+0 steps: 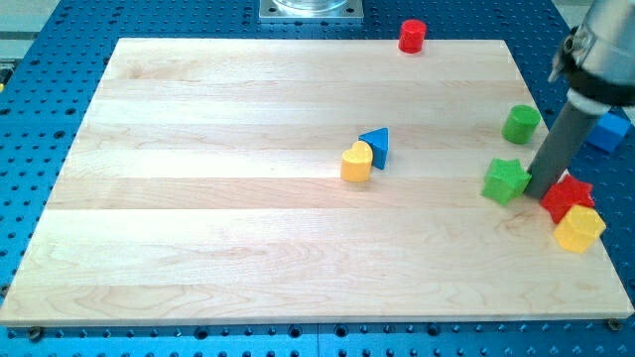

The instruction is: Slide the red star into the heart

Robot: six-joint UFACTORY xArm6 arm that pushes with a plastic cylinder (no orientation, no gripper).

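The red star [569, 195] lies near the board's right edge, touching a yellow hexagon-like block [579, 229] just below it. The yellow heart [356, 163] sits near the board's middle, touching a blue triangle [376, 145] at its upper right. My tip [541, 191] rests on the board between the green star [506, 180] on its left and the red star on its right, close against the red star's left side. The dark rod rises from the tip toward the view's top right.
A green cylinder [521, 124] stands above the green star. A red cylinder [412, 36] sits at the board's top edge. A blue block [608, 131] lies off the board at the right. The wooden board [198, 198] lies on a blue perforated table.
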